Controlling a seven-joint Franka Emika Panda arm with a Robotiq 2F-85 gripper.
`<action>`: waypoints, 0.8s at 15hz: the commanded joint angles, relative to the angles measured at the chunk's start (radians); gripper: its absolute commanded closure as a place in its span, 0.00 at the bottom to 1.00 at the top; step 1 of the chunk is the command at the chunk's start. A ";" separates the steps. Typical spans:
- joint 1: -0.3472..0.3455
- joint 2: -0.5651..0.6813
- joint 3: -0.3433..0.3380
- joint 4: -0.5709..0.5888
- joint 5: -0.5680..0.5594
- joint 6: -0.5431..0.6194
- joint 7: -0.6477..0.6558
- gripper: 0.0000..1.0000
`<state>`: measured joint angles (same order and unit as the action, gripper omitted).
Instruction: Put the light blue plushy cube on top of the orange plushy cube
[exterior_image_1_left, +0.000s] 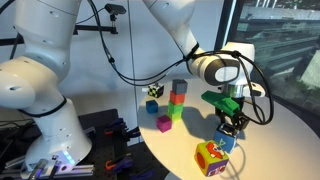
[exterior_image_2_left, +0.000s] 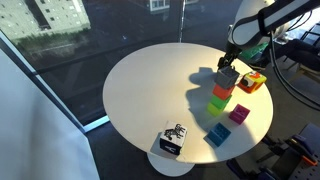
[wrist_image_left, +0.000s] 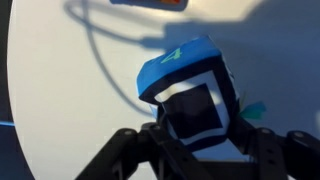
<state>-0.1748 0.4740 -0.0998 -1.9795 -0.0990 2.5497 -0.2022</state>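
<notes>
Gripper (exterior_image_1_left: 232, 128) is closing from above on the light blue plushy cube (exterior_image_1_left: 228, 142), over the near part of the round white tabletop (exterior_image_1_left: 285, 130) in an exterior view. In the wrist view the cube's black face with a white square outline (it fills much of the picture) sits between the dark gripper's two sides. The orange plushy cube (exterior_image_1_left: 210, 157) rests on the tabletop just beside the light blue cube. Farther back stands a stack of small blocks (exterior_image_1_left: 176, 100), red over green. A small magenta block (exterior_image_1_left: 164, 123) lies beside the stack, and a black-and-white patterned cube (exterior_image_1_left: 154, 91) sits apart.
</notes>
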 joint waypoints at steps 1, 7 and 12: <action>-0.020 0.020 0.013 0.031 0.025 -0.012 -0.019 0.70; -0.019 -0.023 0.011 0.018 0.050 -0.021 -0.002 0.93; -0.016 -0.073 0.009 0.002 0.076 -0.023 0.004 0.94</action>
<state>-0.1791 0.4482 -0.1000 -1.9682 -0.0418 2.5490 -0.2006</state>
